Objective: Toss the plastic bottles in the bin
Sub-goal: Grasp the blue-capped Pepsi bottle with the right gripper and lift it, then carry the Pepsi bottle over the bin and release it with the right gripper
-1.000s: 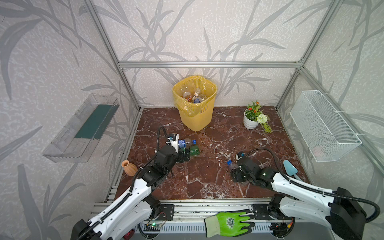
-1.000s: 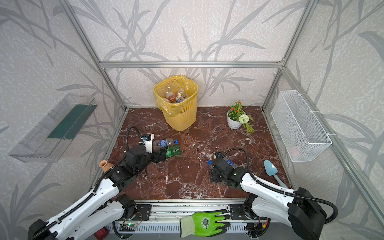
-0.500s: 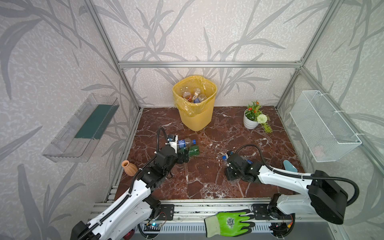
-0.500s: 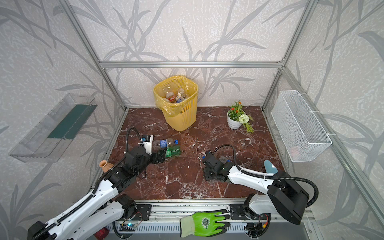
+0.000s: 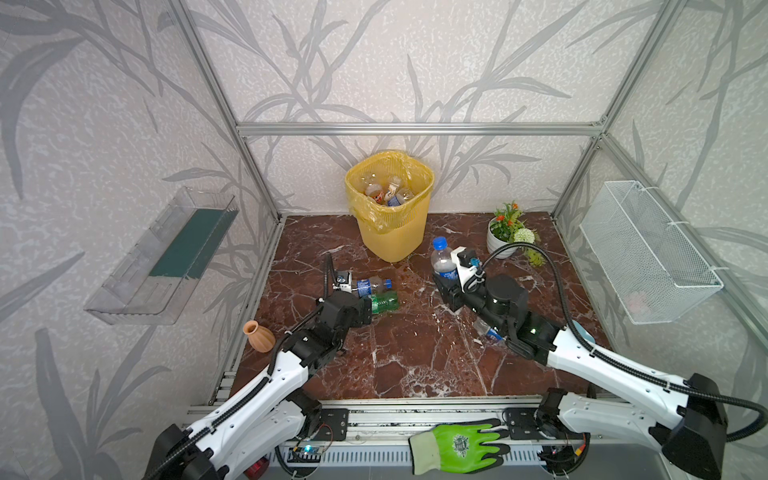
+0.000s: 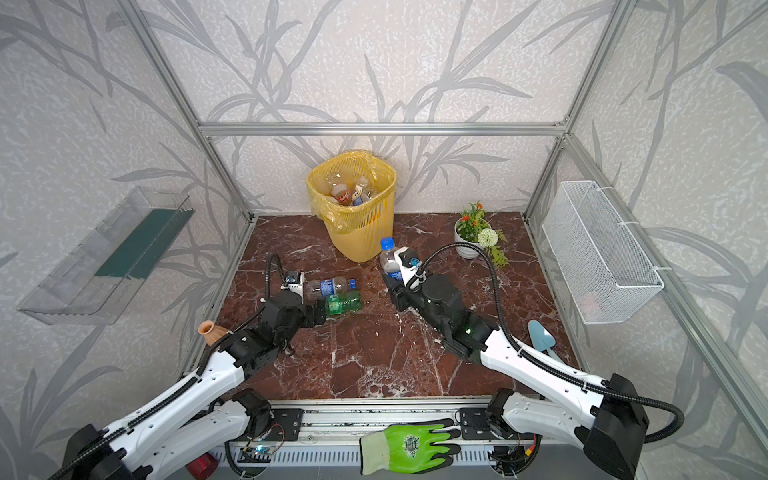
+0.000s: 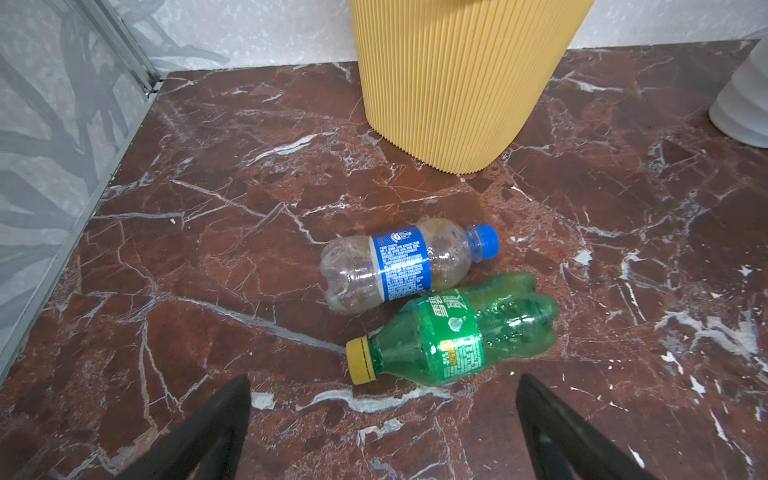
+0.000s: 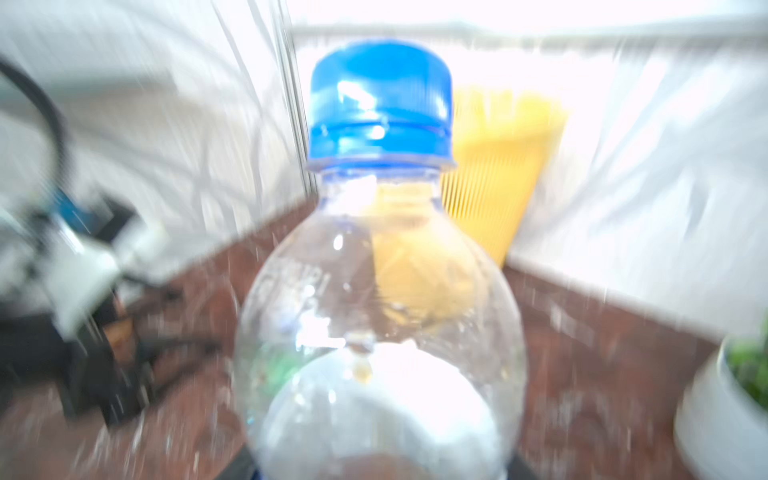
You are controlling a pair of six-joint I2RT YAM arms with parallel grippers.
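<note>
Claw on the right arm [image 5: 446, 284]: clenched on the upright bottle [image 5: 442, 264]. I can see the dark fingers gripping its lower body.
Bottle in that grip: clear, with a blue label and the blue cap on top. It is near the bin [image 5: 395, 232] but apart from it, off the bin's right side in both top views. My right wrist feed is blurred and mostly filled by the bottle's shoulder and cap.
Claw on the left arm [image 5: 366, 309]: released. The fingers [image 7: 216, 419] are spread wide with nothing between them, low over the marble floor [image 5: 415, 353].
Green bottle [image 7: 453, 332]: lying on its side just ahead of that open claw, with its yellow cap on the end nearer the claw.
Clear bottle [image 7: 399, 264]: also lying down, with a blue label and cap. It is on the bin side of the green one and seems to touch it — the caps point opposite ways.
Bin: yellow, ribbed and lined with a bag. It stands by the back wall, and several bottles [image 5: 386, 191] are already inside.
Further out: a flower pot [image 5: 498, 243] at the back right, a wire basket [image 5: 648, 257] on the right wall, a clay vase [image 5: 258, 336] at the left edge, and a green glove [image 5: 457, 446] on the front rail.
</note>
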